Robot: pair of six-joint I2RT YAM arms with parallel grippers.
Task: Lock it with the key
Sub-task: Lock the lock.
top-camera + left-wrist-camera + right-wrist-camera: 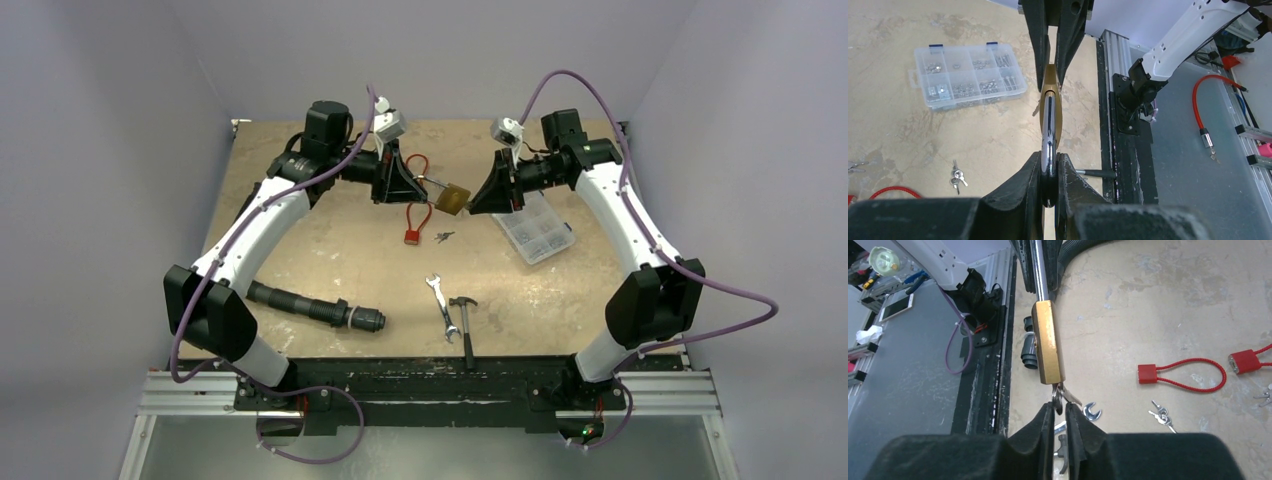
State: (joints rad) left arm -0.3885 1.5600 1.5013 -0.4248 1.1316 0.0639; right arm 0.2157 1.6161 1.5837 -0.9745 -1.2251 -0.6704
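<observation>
A brass padlock [453,198] hangs in the air between my two grippers above the middle of the table. My left gripper [420,185] is shut on its chrome shackle [1048,135]; the brass body [1051,95] points away from it. My right gripper [477,200] is shut on the key [1058,398], which sits in the bottom end of the padlock [1048,342], with a second key dangling from the ring. In the left wrist view my left gripper [1049,172] pinches the shackle's bend. In the right wrist view my right gripper [1059,410] grips the key's head.
A clear parts organizer [535,228] lies at the right. A red cable lock [415,225] and a loose key bunch [444,237] lie under the padlock. A wrench [438,300], a hammer [465,318] and a black corrugated connector [310,305] lie nearer the front.
</observation>
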